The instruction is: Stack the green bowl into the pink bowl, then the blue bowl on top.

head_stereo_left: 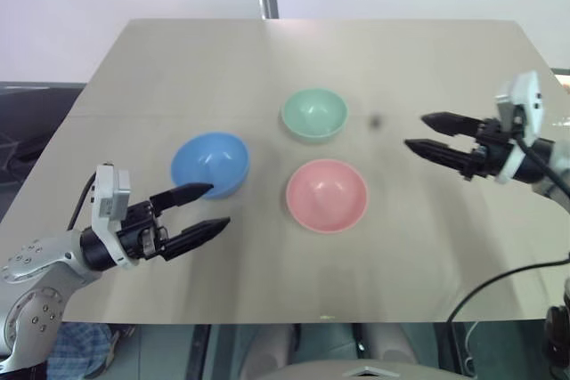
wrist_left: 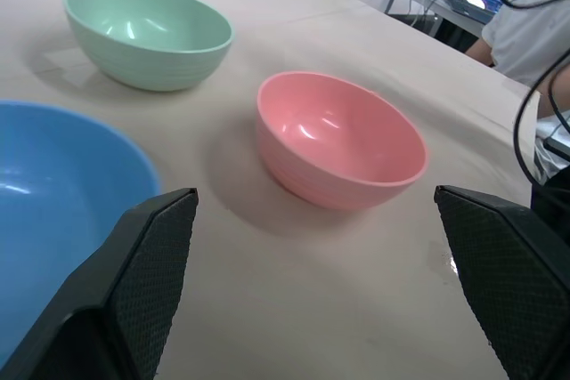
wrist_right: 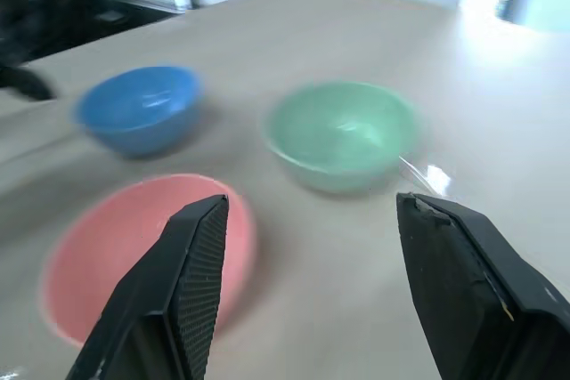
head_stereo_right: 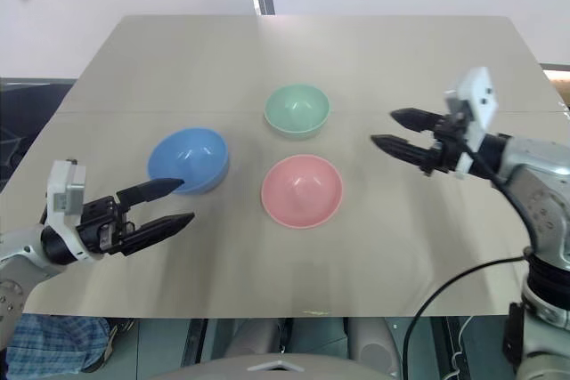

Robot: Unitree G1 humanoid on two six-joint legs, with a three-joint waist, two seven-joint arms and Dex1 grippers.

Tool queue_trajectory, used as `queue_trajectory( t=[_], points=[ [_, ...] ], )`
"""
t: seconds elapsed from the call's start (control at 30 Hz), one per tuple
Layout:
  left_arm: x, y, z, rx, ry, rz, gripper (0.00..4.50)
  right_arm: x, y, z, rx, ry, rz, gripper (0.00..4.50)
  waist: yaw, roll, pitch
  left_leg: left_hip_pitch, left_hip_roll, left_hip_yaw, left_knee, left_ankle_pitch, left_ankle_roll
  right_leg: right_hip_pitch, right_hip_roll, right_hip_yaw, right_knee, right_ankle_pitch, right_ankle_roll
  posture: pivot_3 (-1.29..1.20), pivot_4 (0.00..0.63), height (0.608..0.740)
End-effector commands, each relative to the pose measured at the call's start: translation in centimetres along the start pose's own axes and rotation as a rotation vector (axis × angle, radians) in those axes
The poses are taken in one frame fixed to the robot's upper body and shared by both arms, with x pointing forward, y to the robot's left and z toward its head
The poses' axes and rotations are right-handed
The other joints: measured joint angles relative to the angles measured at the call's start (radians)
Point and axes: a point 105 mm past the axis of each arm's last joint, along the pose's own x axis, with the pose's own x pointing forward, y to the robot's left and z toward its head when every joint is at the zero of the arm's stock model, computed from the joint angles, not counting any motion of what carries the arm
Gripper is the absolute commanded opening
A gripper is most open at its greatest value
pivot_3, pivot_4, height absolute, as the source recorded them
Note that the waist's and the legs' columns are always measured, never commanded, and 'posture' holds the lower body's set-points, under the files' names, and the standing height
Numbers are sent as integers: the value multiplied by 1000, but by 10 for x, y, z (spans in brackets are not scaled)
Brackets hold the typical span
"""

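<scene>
Beige table (head_stereo_left: 427, 255) in the head views carries 3 bowls, all apart and none nested: green bowl (head_stereo_left: 313, 114) farthest back, pink bowl (head_stereo_left: 326, 194) nearer the front, blue bowl (head_stereo_left: 210, 165) over on the robot's left side. Left gripper (head_stereo_left: 207, 208) hangs near the blue bowl with its 2 fingers spread and nothing between them; one fingertip overlaps the bowl's rim in the picture, contact can't be told. Right gripper (head_stereo_left: 426, 133) sits off to the right of the green bowl, well apart from it, fingers parted, empty, pointing toward the bowls. Left wrist view: wide-spread fingers (wrist_left: 134, 291) frame the pink bowl (wrist_left: 338, 140), blue bowl (wrist_left: 62, 211) close in beside one finger, green bowl (wrist_left: 147, 33) behind; a person shows at the far edge of the table. Right wrist view: parted fingers (wrist_right: 178, 300) point at the green bowl (wrist_right: 343, 135), with the pink bowl (wrist_right: 134, 246) off to one side and the blue bowl (wrist_right: 138, 109) beyond. Judgement: step 1 not yet done, the green bowl isn't picked up. The right arm looks lined up for it; next move calls for reaching in to the green bowl's rim, closing on the wall, lifting, then setting it into the pink bowl. Blue bowl goes last, probably the left arm's job.
</scene>
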Motion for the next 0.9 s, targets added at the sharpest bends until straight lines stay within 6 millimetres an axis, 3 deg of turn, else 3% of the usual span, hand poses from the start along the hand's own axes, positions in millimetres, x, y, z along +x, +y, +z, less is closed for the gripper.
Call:
queue_trajectory(
  t=[0.03, 0.07, 0.17, 0.4, 0.73, 0.9],
  points=[
    [-1, 2, 7, 24, -16, 14, 4500, -20, -3, -7, -14, 11, -48, 3312, -1, 0, 0, 0, 0, 0, 0, 0, 0, 0, 0, 0, 0, 0, 0, 0, 150, 740],
    [0, 3, 7, 27, -16, 17, 4500, -24, -2, -12, -7, 27, -50, 3312, -1, 0, 0, 0, 0, 0, 0, 0, 0, 0, 0, 0, 0, 0, 0, 0, 150, 740],
    [0, 5, 8, 32, -10, 31, 4500, -29, 2, -23, -5, 65, -52, 4312, -5, 0, 0, 1, 0, 1, 0, 0, 0, 0, 0, 1, 1, 0, 0, 0, 150, 740],
    [1, 7, 8, 30, -12, 23, 4500, -33, 7, -37, -20, 109, -48, 4312, -2, 0, 0, 1, 0, 1, 1, 0, 0, 1, 1, 1, 2, 0, 0, 0, 150, 740],
    [-1, 5, 10, 33, -25, 16, 4500, -5, 3, -28, -172, 122, -20, 4312, -6, 0, 0, 1, 0, 1, 1, 0, 0, 1, 2, 1, 2, 0, 0, 0, 150, 740],
    [-7, 7, 20, 16, -101, 57, 4500, 6, 0, -28, -197, 123, 6, 4312, -4, 0, 0, 1, 0, 1, 1, 0, 0, 1, 1, 1, 1, 0, 0, 0, 150, 740]
  ],
)
